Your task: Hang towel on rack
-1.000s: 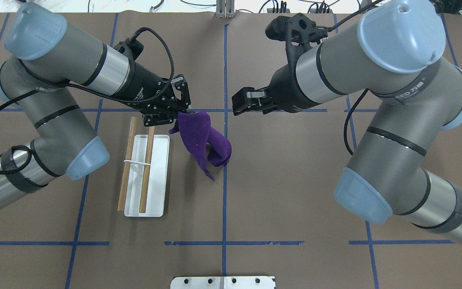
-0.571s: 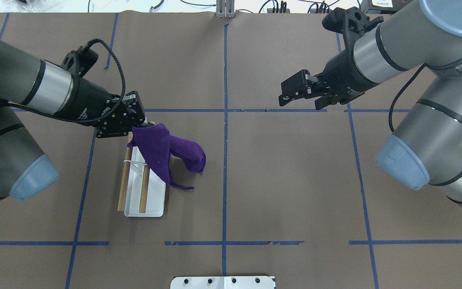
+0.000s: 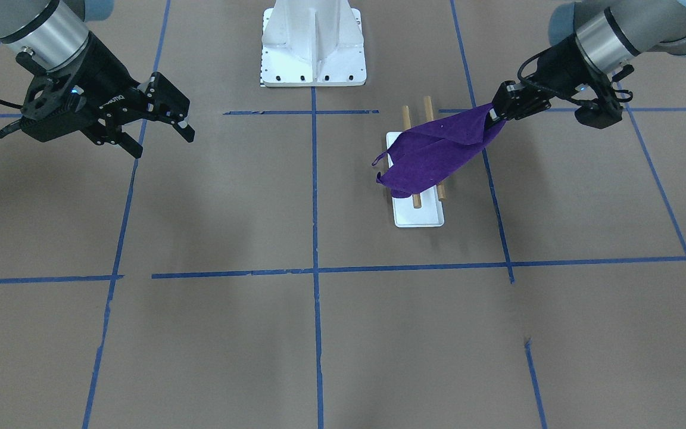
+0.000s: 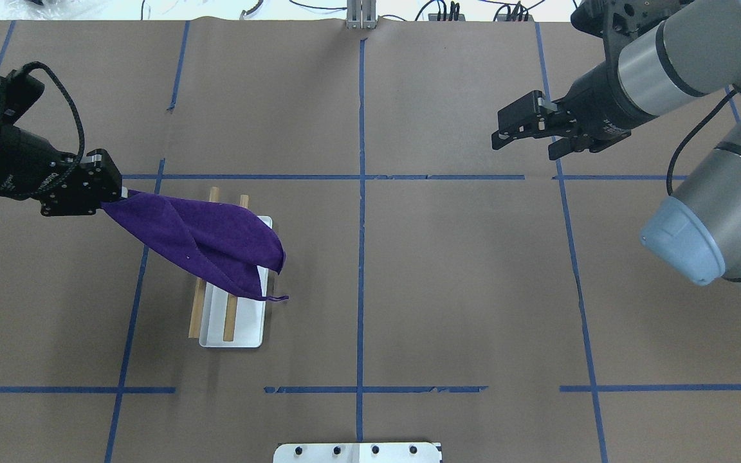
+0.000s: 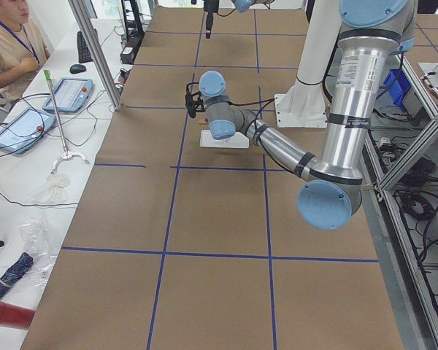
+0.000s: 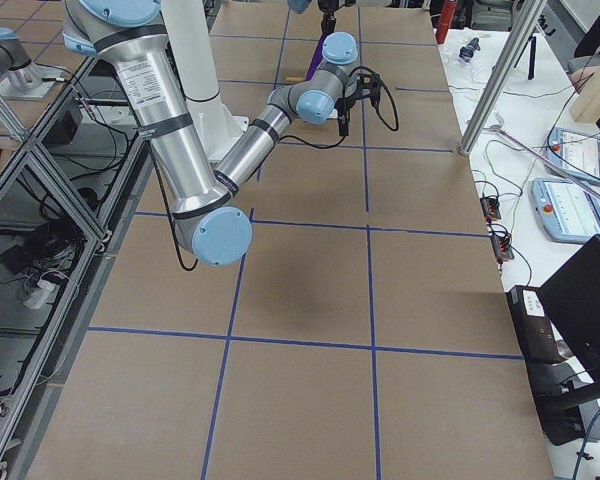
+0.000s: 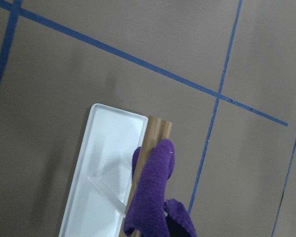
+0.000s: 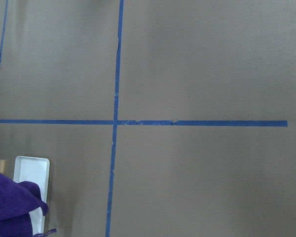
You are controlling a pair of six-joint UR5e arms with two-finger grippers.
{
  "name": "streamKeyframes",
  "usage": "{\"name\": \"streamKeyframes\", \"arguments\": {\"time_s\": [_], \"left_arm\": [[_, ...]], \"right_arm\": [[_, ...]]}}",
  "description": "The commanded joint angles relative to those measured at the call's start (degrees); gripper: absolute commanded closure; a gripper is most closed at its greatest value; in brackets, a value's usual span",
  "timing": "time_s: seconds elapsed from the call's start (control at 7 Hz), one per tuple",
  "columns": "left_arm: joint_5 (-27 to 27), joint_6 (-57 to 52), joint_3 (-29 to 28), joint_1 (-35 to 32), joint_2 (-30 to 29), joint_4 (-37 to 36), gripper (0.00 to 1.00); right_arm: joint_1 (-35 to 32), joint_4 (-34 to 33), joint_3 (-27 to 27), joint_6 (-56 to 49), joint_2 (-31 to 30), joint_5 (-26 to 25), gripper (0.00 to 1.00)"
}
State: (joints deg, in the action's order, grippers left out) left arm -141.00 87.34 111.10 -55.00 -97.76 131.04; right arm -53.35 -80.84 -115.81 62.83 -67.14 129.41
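Left hand [image 4: 112, 195] pinches towel [image 4: 203, 241] corner, cloth stretched over rack [image 4: 245, 328] dowels, toward table [image 4: 448, 276] left edge. Right hand [image 4: 511, 128] open, empty. Hand lettering unreadable.

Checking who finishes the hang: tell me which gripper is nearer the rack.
Left. The left gripper holds the towel just beside the rack, cloth stretched across it. The right gripper hangs open far across the table, on the other side.

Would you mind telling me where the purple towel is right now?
The towel lies left of centre in the overhead view, stretched from the left gripper across both dowels of the rack.
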Motion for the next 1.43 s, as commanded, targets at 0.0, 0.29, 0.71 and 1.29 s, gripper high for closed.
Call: {"name": "streamKeyframes", "arguments": {"time_s": [0.0,0.29,0.71,1.29], "left_arm": [[-0.25,-1.56,-2.02,-0.46,1.25,0.0,1.0],[-0.07,-1.65,-5.52,0.07,1.25,0.0,0.3],[0.19,-1.65,-8.27,-0.19,2.65,1.84,0.01],[6.16,-29.4,-8.26,-5.43,8.44,2.02,0.0]], "right_arm": [[-1.14,-0.02,0.23,-0.07,-0.45,-0.12,0.0],[-1.84,0.07,0.23,-0.16,-0.97,-0.12,0.0],[-5.87,-1.93,2.15,-0.95,-3.51,0.4,0.0],[-16.4,-3.27,8.47,-26.27,-16.41,0.93,0.0]]}}
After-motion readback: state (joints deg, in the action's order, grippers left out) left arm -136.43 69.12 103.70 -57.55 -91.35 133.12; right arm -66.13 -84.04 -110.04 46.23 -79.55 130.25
